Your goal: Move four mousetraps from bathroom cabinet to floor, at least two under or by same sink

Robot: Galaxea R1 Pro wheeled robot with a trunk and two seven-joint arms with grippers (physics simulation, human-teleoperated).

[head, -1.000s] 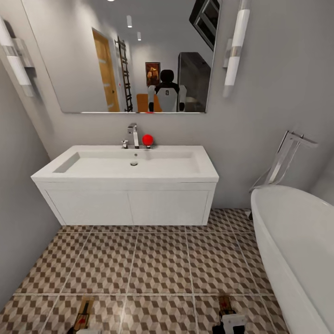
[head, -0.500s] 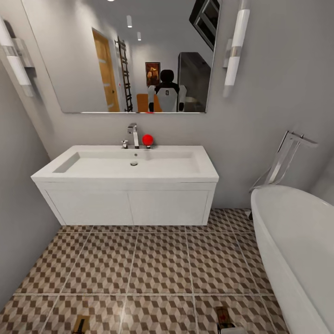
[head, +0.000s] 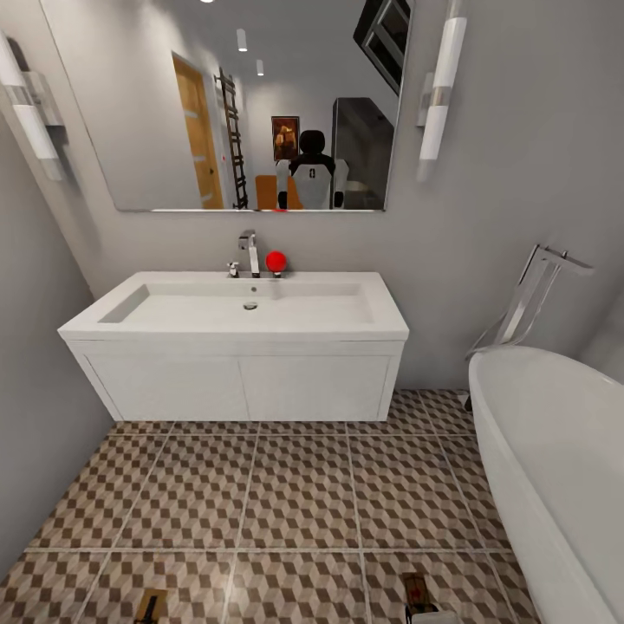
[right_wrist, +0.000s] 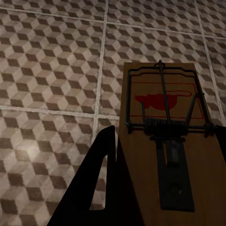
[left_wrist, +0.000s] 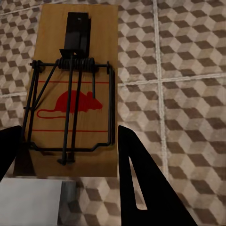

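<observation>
Head view: I face the sink [head: 234,325], a white wall-hung unit at twelve o'clock, with the bathtub [head: 555,451] at three o'clock and patterned bathroom floor [head: 295,494] between us. Two mousetraps peek in at the lower edge, the left mousetrap [head: 152,604] at seven o'clock and the right mousetrap [head: 416,592] at five o'clock, both well short of the basin.

Left wrist view: the left gripper [left_wrist: 66,155] has its dark fingers [left_wrist: 141,188] either side of the board's near end, spring bar and red mouse print facing up. I judge it clamped on the trap, which appears to hang above the tiles.

Right wrist view: the right gripper [right_wrist: 141,188] has one dark finger [right_wrist: 94,188] against the board's edge, the other hidden; I take the right mousetrap [right_wrist: 165,141] as held.

To do this step well, I would carry both traps toward twelve o'clock, lower them flat until the wood meets the tile right beside or beneath the basin, then let go without a drop, so neither skids or flips.
</observation>
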